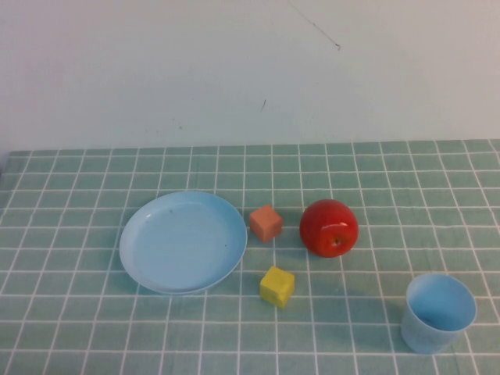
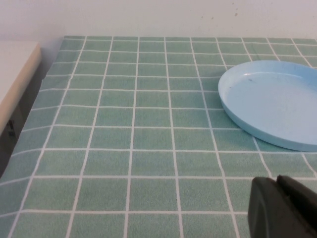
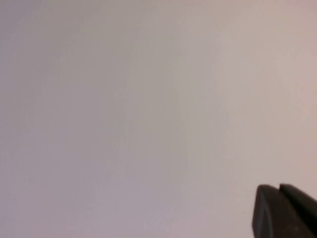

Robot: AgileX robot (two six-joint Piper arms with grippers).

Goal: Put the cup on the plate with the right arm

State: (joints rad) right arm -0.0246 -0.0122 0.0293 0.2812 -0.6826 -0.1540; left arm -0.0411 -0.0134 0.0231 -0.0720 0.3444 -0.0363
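Light blue cup (image 1: 438, 312) upright on desk (image 1: 78, 328), near-right corner, well apart from plate (image 1: 183, 241) | orange cube (image 1: 266, 223), yellow cube (image 1: 277, 287), red apple (image 1: 329, 227) between them | left claw (image 2: 283, 208) near plate rim, fingers together, empty | right claw (image 3: 285, 212) facing blank wall, fingers together, empty

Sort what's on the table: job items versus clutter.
Job: small light blue plastic cup, upright near the right edge; round light blue plate; right gripper, facing a blank wall.
Clutter: red apple, orange cube, yellow cube; left gripper, parked.
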